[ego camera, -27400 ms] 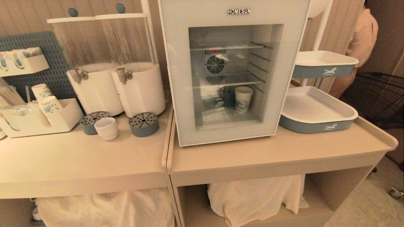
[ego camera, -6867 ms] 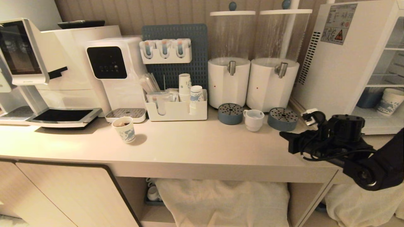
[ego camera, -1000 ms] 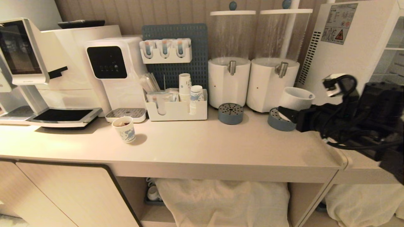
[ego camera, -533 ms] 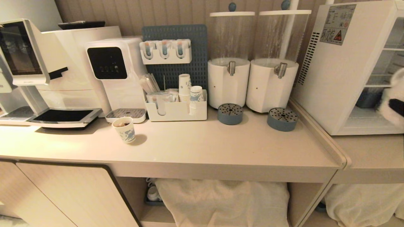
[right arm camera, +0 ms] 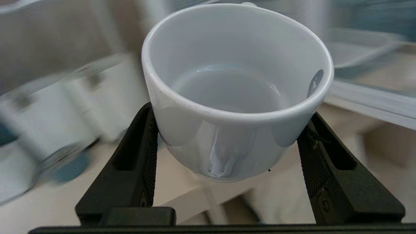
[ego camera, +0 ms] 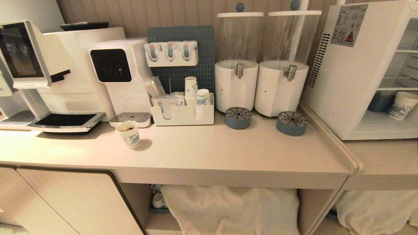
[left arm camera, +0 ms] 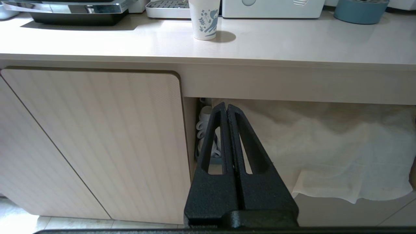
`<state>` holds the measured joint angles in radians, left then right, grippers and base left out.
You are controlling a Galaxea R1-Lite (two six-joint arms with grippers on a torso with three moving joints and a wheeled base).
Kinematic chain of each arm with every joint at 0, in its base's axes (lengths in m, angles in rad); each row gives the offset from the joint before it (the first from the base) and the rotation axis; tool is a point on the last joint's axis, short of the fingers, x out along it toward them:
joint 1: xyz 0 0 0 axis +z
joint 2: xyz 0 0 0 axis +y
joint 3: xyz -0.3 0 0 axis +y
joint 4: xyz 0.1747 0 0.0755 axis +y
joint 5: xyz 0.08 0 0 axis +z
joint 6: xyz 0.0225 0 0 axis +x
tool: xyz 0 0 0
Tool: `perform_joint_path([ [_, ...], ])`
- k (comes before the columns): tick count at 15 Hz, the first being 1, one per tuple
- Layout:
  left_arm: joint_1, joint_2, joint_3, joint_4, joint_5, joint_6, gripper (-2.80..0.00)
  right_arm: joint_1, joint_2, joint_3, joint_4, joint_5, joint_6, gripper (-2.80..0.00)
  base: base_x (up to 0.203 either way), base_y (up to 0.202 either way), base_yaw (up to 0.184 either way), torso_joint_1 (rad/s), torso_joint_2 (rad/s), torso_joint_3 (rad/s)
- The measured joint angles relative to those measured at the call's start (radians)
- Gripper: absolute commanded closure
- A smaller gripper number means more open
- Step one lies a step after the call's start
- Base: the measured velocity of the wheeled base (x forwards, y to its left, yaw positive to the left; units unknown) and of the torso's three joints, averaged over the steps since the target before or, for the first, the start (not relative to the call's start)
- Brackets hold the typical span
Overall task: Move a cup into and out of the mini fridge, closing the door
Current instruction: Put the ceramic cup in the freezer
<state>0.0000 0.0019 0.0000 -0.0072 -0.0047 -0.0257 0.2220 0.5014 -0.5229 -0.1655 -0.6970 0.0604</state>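
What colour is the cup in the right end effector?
Plain white, with no pattern; the cup shows best in the right wrist view.

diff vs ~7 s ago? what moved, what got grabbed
The small white ceramic cup left its counter spot between the two blue perforated drip discs; the right gripper took hold of it, lifted it and carried it right, out of the head view. Unchanged: the left gripper parked shut below the counter, the white mini fridge open, the patterned paper cup in place.
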Motion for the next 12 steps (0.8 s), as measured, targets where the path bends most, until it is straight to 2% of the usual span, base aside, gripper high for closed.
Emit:
perform_joint_path([
  [3, 0.0, 0.0, 0.0, 0.0, 0.0, 0.0, 0.0, -0.065, -0.14, 0.105, 0.004, 0.006, 0.012, 0.0, 0.0, 0.0, 0.0, 0.0, 0.0, 0.0],
  [7, 0.0, 0.0, 0.0, 0.0, 0.0, 0.0, 0.0, -0.082, -0.205, 0.218, -0.053, -0.082, 0.041, 0.0, 0.0, 0.0, 0.0, 0.0, 0.0, 0.0],
  [10, 0.0, 0.0, 0.0, 0.0, 0.0, 0.0, 0.0, -0.088, -0.217, 0.258, -0.102, -0.166, 0.039, 0.0, 0.0, 0.0, 0.0, 0.0, 0.0, 0.0],
  [12, 0.0, 0.0, 0.0, 0.0, 0.0, 0.0, 0.0, -0.149, -0.22, 0.242, -0.081, -0.145, 0.033, 0.0, 0.0, 0.0, 0.0, 0.0, 0.0, 0.0],
])
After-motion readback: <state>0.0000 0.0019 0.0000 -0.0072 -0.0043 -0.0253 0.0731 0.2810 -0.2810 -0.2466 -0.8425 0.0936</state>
